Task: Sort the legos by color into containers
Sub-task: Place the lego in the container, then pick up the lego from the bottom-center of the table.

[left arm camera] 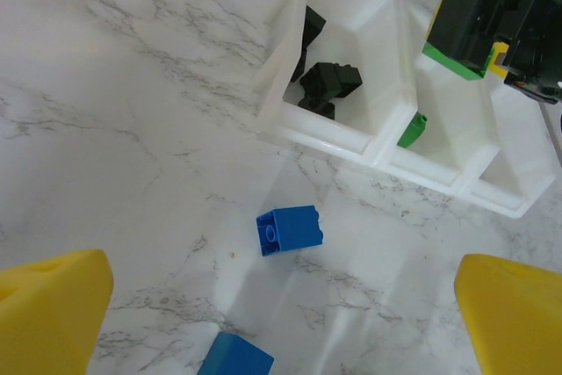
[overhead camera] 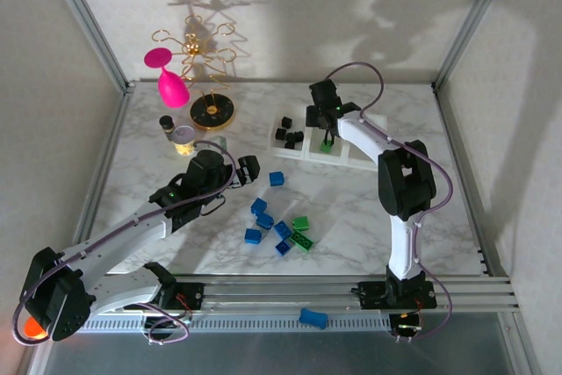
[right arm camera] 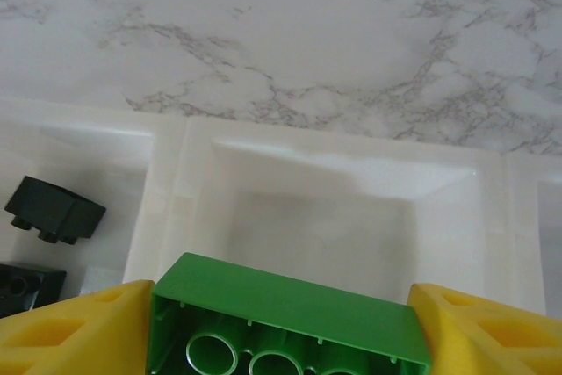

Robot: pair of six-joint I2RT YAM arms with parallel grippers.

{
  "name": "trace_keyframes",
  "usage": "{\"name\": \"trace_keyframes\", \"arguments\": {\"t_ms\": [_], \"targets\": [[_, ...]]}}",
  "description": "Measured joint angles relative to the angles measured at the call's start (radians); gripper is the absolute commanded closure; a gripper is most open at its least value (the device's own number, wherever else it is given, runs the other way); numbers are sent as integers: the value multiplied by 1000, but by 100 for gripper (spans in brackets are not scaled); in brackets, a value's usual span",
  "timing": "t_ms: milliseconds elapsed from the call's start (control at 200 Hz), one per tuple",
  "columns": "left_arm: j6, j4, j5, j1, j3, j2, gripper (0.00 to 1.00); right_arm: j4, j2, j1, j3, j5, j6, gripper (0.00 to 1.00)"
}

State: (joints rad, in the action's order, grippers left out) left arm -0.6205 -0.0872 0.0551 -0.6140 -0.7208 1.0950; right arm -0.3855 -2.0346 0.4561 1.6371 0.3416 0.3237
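A white three-compartment tray point(overhead camera: 362, 161) stands at the back of the table. Black legos point(overhead camera: 288, 133) lie in its left compartment. My right gripper point(overhead camera: 327, 133) hangs over the middle compartment point(right arm camera: 316, 217), shut on a green lego point(right arm camera: 290, 305) whose hollow underside faces the camera. Another green brick point(left arm camera: 413, 129) sits low inside that compartment. My left gripper point(left arm camera: 281, 305) is open above the marble, and a blue lego point(left arm camera: 290, 229) lies just ahead of its fingers point(left arm camera: 53, 305). Several blue legos point(overhead camera: 264, 220) and two green ones point(overhead camera: 301, 224) lie loose mid-table.
A pink glass point(overhead camera: 167, 76), a gold wire stand point(overhead camera: 211, 111) and a small jar point(overhead camera: 183, 138) crowd the back left. One blue brick point(overhead camera: 313, 318) lies on the front rail. An orange object point(overhead camera: 33, 327) sits by the left arm's base.
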Motion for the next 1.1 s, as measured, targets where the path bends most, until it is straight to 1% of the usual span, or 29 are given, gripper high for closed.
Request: {"name": "trace_keyframes", "arguments": {"t_ms": [340,431,541,666,796,951,1096], "targets": [[0,0,0,0,-12,-1,0,-27,18,0,-3,-2,-10,20],[0,-6,0,0,-12,-11,0,-25,64,8,-36,-5,-7,19],[-1,-22,1,0,-12,-47,0,-23,170,37,-137,-35,10,17],[-1,-51,5,0,-12,-92,0,-20,306,100,-293,-78,38,15],[-6,-92,18,0,7,-149,1,-38,430,198,-472,-117,67,13],[-20,-132,36,0,36,-196,0,-65,535,325,-631,-166,127,11],[-40,-152,39,0,64,-215,0,-92,581,429,-715,-190,202,11]]}}
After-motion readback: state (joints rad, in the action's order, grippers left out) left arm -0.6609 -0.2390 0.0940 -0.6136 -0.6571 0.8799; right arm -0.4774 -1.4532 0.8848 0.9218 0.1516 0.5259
